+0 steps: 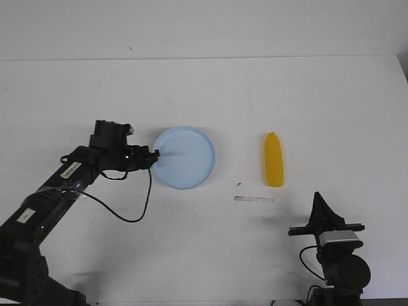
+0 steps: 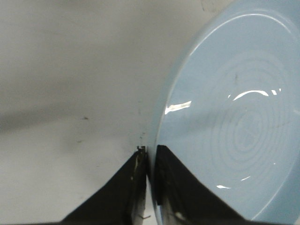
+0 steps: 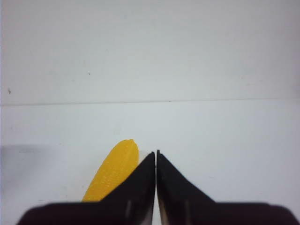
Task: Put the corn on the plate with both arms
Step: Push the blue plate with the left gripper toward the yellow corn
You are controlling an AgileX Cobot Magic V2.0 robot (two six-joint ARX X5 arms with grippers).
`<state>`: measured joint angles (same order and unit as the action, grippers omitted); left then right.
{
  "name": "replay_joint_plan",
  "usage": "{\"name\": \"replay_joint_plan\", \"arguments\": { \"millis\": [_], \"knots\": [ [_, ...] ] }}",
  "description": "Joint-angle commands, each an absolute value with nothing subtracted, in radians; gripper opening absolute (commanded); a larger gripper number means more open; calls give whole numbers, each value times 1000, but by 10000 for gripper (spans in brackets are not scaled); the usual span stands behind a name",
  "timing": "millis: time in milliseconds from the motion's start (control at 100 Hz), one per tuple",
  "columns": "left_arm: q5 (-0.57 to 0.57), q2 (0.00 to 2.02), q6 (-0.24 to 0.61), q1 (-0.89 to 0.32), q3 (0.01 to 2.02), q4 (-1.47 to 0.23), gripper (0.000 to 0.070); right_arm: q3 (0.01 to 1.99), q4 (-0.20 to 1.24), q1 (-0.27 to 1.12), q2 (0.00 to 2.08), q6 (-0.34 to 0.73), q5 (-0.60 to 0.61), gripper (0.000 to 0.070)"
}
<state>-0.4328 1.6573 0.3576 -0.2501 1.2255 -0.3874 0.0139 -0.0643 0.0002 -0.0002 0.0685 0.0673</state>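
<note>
Probably the corn [image 1: 274,168], seen lying alone on the counter [image 1: 331,108] right of the plate [image 1: 191,175], is light, hard and slippery, so it is best held mid-cob; the plate's rim is pinched by the left gripper [image 1: 155,153], while the right gripper [image 3: 156,154] jaws are closed on nothing.

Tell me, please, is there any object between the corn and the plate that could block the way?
Nothing raised blocks it. Between the corn and the plate there is bare table, with only a thin flat strip nearer the robot, beside that path. The left end effector clamps the plate's left rim.

A white table [image 1: 204,102] meets a plain white wall [image 1: 204,25] behind.
</note>
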Motion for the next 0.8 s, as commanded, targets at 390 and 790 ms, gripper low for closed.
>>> {"name": "replay_joint_plan", "arguments": {
  "millis": [390, 790],
  "knots": [
    [-438, 1800, 451, -367, 1240, -363, 93, 13, -74, 2, 1, 81, 68, 3],
    [-415, 1678, 374, -350, 1240, -357, 242, 13, -74, 2, 1, 81, 67, 3]
  ]
}}
